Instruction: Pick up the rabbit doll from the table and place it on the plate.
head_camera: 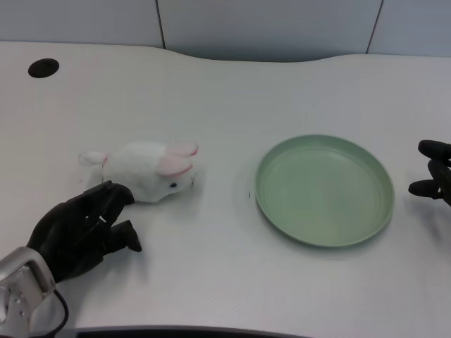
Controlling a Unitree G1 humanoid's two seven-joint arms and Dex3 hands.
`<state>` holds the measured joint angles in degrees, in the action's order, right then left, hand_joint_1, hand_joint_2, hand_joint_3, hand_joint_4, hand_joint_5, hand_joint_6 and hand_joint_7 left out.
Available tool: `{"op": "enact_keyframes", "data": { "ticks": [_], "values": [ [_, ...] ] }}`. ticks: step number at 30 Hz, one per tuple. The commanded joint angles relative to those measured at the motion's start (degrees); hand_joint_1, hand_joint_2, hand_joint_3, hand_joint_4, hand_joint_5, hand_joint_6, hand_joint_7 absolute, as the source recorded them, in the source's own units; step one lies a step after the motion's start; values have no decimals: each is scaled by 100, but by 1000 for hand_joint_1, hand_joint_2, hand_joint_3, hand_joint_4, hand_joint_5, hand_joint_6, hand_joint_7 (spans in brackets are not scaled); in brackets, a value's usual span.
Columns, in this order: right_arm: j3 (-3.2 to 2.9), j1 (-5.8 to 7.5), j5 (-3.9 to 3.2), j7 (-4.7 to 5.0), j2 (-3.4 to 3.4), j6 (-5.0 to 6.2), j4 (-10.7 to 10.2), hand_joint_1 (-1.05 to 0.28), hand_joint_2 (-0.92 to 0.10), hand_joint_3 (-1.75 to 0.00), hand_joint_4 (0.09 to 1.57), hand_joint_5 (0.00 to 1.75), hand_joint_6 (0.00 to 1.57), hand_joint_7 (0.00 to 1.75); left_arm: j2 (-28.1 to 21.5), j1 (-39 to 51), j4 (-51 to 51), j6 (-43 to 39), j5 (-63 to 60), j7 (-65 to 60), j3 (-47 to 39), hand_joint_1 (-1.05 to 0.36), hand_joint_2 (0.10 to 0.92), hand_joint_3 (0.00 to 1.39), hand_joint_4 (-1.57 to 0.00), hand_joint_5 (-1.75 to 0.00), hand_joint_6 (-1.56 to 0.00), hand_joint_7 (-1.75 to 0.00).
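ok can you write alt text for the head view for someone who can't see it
A white rabbit doll lies on its side on a white table, with the robot's black left hand just in front of it, holding nothing, fingers next to its body. An empty green plate sits to the doll's right.

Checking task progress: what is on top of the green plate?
Nothing lies on the round green plate; its whole inner surface shows bare. The table beneath it is bare.
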<state>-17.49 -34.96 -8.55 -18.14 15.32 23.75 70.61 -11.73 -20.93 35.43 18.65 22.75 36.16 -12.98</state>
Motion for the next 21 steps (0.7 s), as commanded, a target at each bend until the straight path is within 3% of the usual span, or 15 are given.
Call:
{"op": "enact_keyframes", "data": {
  "ticks": [1,2,5,8,12,15,18,21],
  "values": [
    [13,73,4,-10,12,80,-8,-410,-921,-268,702,891,967,2,-47,70,-49,-311,-72,48,9,-470,921,400,-695,-1746,-560,-1622],
    [17,78,7,-23,13,102,-7,-408,-921,-273,701,893,966,2,-37,83,-64,-367,-75,44,15,-468,921,401,-694,-1746,-562,-1621],
    [51,77,44,60,15,62,-20,-423,-921,-274,700,897,966,2,96,241,-222,-1202,-261,-45,77,-477,921,400,-689,-1746,-562,-1626],
    [67,77,40,76,16,57,-22,-427,-921,-271,699,897,966,2,117,263,-193,-1407,-284,-53,100,-479,921,399,-688,-1746,-559,-1631],
    [85,106,31,105,-20,152,-35,-410,-921,-259,700,898,968,3,40,605,-1106,-3363,-1788,-1392,448,-486,921,434,-664,-1746,-531,-1592],
    [88,105,26,133,-33,147,-26,-413,-921,-256,704,895,974,6,-32,658,-1276,-3786,-2202,-1759,556,-487,921,465,-638,-1746,-498,-1647],
    [101,89,27,183,-50,61,-30,-410,-921,-261,710,890,979,8,-498,571,-1548,-4350,-3519,-2533,856,-502,921,472,-624,-1746,-478,-1642],
    [93,88,-3,158,-71,77,-27,-408,-921,-263,715,886,980,8,-839,419,-1646,-4590,-4453,-3174,1052,-519,921,455,-588,-1746,-471,-1606]
  ]
}}
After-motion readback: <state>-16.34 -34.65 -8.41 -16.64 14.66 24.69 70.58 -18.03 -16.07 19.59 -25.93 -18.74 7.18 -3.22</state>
